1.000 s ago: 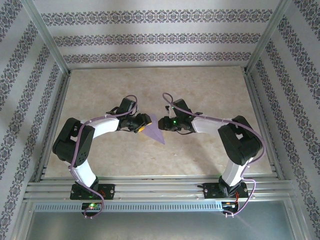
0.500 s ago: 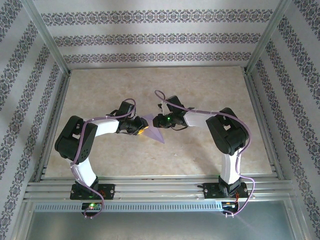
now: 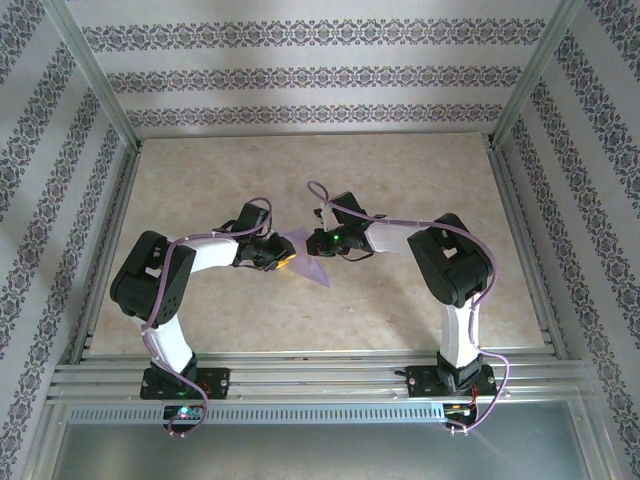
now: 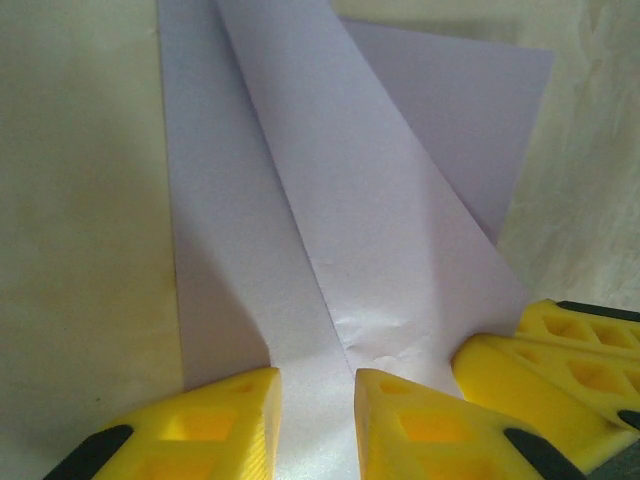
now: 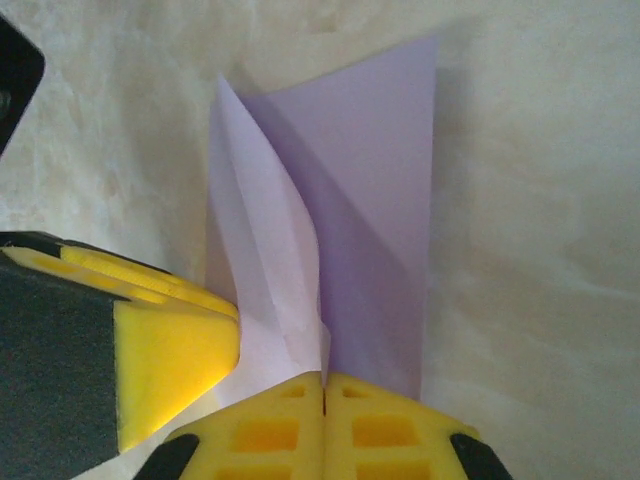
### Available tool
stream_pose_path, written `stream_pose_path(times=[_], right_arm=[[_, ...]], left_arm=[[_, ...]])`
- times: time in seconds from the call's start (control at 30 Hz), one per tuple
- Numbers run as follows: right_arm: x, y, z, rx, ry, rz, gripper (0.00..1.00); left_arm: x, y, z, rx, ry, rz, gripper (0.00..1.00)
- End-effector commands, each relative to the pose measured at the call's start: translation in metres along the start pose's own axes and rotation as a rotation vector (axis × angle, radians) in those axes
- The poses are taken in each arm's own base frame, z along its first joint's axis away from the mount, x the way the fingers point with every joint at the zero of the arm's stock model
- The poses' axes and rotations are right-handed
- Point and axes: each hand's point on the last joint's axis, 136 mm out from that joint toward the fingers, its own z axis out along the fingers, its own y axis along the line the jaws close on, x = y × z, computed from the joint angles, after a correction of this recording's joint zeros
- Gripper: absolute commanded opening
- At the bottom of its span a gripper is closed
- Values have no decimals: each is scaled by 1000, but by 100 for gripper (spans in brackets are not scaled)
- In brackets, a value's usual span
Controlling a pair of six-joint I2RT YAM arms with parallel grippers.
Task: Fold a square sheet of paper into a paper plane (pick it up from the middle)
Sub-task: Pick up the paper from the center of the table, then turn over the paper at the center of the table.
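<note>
Square sheet of paper: pale lavender, partly folded, with a long flap laid diagonally over a flat layer. It lies at mid-table between the two wrists.
Right gripper: jaws pressed together with no gap. A raised fold of the sheet runs into the seam, so it appears pinched there.
Left gripper: jaws stand narrowly apart and straddle the crease line, with paper showing in the gap. No firm clamp is evident.
Step in hand: judged to be setting a lengthwise fold.
Technique: keep the right pinch steady as an anchor. Centre the left jaws on the crease before closing. Avoid pulling sideways, because thin paper is likely to wrinkle or skew.
Risk: the yellow fingers of both grippers sit just beside each other, so a collision is possible.
Tabletop: matte beige with a marbled pattern.
Frame: aluminium rails run along the near edge, with posts at the corners.
Walls: striped wallpaper with dark ornamental bands.
</note>
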Motion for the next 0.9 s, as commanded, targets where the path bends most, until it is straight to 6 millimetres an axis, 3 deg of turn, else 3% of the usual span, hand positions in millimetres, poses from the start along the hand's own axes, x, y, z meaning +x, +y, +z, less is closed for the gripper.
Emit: stream_pose_path(times=[0.0, 0.1, 0.23, 0.4, 0.57, 0.87], right_arm=[[-14, 13, -9, -64, -54, -32, 0], [-24, 26, -27, -127, -110, -38, 0], [-31, 46, -50, -212, -157, -21, 0], [-43, 69, -77, -321, -222, 17, 0], [-53, 86, -98, -404, -266, 52, 0], [-66, 102, -123, -509, -307, 100, 0]], left_arm=[[-6, 10, -10, -22, -12, 2, 27], [-16, -7, -30, 60, -63, 35, 28], [-23, -47, -62, 234, -126, 107, 35], [-18, -90, -93, 444, -157, 181, 46], [-10, -116, -108, 629, -144, 212, 58], [-5, -143, -118, 804, -125, 238, 53]])
